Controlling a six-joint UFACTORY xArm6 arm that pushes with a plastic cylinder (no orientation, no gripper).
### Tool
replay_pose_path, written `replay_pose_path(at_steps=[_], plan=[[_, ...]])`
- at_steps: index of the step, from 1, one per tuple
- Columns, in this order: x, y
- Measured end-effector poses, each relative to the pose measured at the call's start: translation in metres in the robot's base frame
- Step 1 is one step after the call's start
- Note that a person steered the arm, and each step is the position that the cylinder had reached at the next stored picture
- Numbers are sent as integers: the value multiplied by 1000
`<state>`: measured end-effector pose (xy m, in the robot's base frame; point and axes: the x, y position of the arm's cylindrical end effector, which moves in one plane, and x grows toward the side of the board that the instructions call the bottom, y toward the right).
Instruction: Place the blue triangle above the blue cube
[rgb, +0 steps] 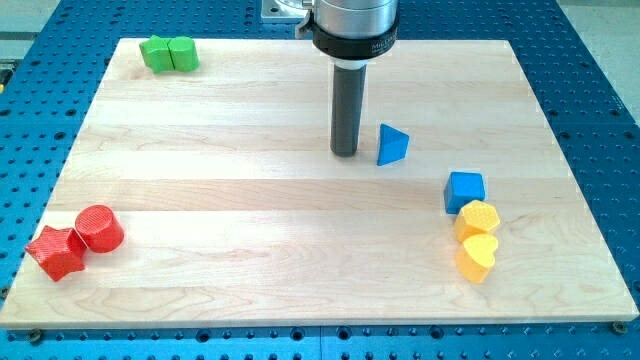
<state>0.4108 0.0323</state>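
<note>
The blue triangle (392, 144) lies on the wooden board a little right of centre. The blue cube (465, 190) sits lower and further to the view's right of it. My tip (345, 152) rests on the board just to the view's left of the blue triangle, a small gap between them. The rod stands upright under the arm's dark collar at the view's top.
A yellow hexagon block (478, 218) and a yellow heart block (477, 256) sit right below the blue cube. A red cylinder (99, 228) and a red star (56, 252) lie at bottom left. Two green blocks (168, 53) sit at top left. The board (250, 250) ends near the yellow blocks.
</note>
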Motion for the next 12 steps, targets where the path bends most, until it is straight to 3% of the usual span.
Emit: replay_pose_path(at_steps=[3, 4, 6, 7, 8, 10, 12], plan=[[5, 91], [5, 108], [48, 103], [-1, 84], [-8, 121], [-2, 183], [18, 177]])
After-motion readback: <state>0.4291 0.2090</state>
